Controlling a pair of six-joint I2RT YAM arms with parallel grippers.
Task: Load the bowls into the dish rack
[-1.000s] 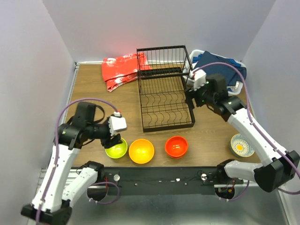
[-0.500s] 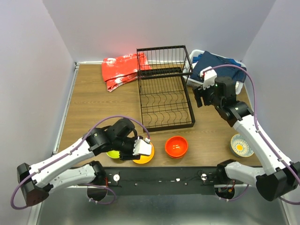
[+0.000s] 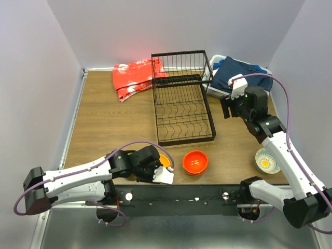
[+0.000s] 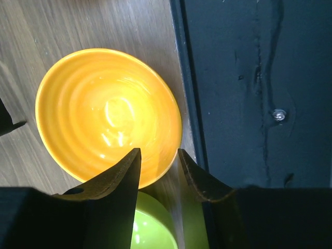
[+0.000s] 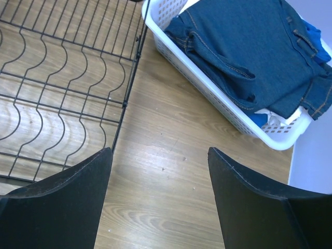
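Note:
My left gripper (image 3: 162,167) is low at the table's near edge, over the yellow-orange bowl (image 4: 104,114). Its jaws are open but narrow, and they straddle that bowl's near rim with a gap still showing. One finger (image 4: 116,176) is over the inside, the other outside. The lime green bowl (image 4: 150,228) lies just beneath the fingers, against the yellow-orange one. The red-orange bowl (image 3: 195,162) sits to the right. The white bowl with blue pattern (image 3: 266,160) is near the right edge. The black wire dish rack (image 3: 181,104) holds no bowls. My right gripper (image 5: 158,150) hangs open and empty over bare wood beside the rack's right side.
A red cloth (image 3: 135,78) lies at the back left of the rack. A white plastic basket (image 5: 207,78) with blue denim (image 5: 244,46) stands at the back right, close to my right gripper. The black mounting rail (image 4: 249,78) runs right beside the yellow-orange bowl.
My left arm swung from the lime green bowl to the yellow-orange bowl, dropped low, and its jaws narrowed around the rim. My right arm drew back rightward from the rack.

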